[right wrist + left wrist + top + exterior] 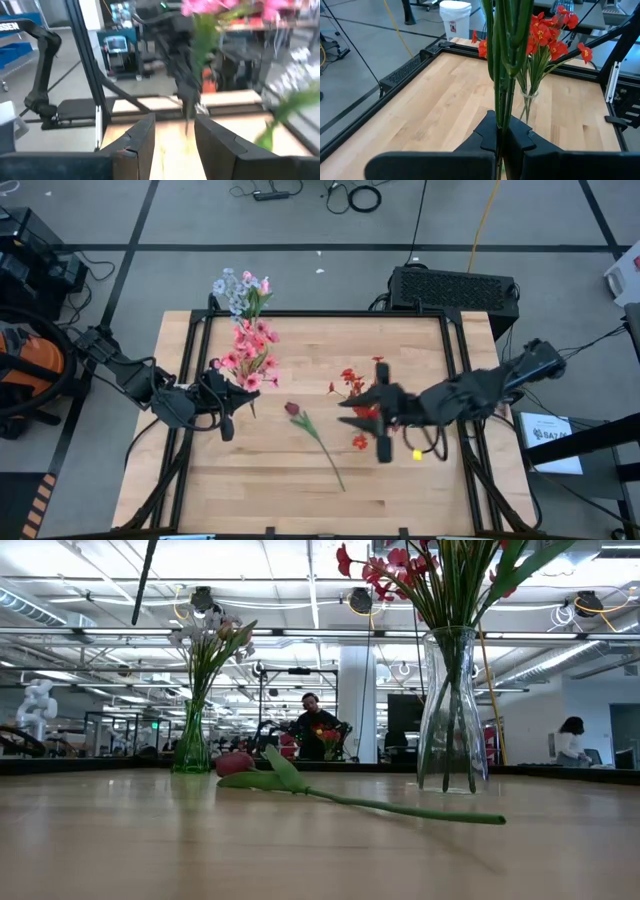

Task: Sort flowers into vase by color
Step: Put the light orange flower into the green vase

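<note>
From above I see my left gripper (243,383) near the left edge of the pale wooden tabletop (420,490), its dark fingers (517,137) pinched tight on the green stems of a spray of pink artificial flowers (250,352) held above the wood. In the left wrist view those stems rise straight up from between the closed jaws. My right gripper (362,416) sits right of the tabletop's centre, next to the clear glass vase of red artificial flowers (450,710); its jaws stand apart and, in the right wrist view, nothing lies between them. A single dark red tulip with a long green stem (312,430) lies flat on the wood near the middle, between the two grippers, bloom toward the far edge and stem running toward the near edge. Near the far left corner stands a green glass vase with pale blue-white and pink blooms (203,690). Across the table in the low view, a person in dark clothes (312,728) is in the room behind.
</note>
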Controlling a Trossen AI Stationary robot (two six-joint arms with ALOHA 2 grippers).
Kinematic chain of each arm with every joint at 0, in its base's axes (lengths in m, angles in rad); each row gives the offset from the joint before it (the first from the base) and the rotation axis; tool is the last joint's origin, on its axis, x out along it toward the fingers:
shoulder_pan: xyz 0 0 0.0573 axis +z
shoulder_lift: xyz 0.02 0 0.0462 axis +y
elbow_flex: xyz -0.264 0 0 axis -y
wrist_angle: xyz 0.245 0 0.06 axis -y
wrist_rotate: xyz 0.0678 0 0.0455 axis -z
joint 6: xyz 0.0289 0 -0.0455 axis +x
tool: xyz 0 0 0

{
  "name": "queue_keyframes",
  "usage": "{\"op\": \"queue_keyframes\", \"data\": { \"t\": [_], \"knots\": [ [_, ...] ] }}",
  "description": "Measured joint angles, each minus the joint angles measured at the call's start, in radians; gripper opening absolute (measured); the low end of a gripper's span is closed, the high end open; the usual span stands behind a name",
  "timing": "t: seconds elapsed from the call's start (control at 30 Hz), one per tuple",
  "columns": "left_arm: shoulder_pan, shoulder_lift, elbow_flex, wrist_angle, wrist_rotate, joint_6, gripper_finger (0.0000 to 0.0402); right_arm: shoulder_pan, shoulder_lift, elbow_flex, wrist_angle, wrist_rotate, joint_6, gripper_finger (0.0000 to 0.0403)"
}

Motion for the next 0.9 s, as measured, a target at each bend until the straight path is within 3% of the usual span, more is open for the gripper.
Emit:
{"op": "queue_keyframes", "data": {
  "t": [0.2,0.6,0.77,0.9],
  "knots": [
    [0.000,0.000,0.000,-0.002,-0.001,0.000,0.0010,0.001,-0.141,0.000,-0.278,0.026,0.129,0.0116],
    [0.001,0.000,0.000,0.002,-0.017,-0.004,0.0010,-0.002,-0.346,-0.013,-0.830,0.323,0.345,0.0047],
    [0.001,0.000,0.000,0.012,-0.021,-0.008,0.0010,-0.001,-0.474,-0.180,-0.814,0.341,0.392,0.0014],
    [0.000,0.000,0.000,0.028,-0.041,-0.008,0.0010,-0.008,-0.631,-0.408,-0.637,0.344,0.386,0.0002]
  ]
}}
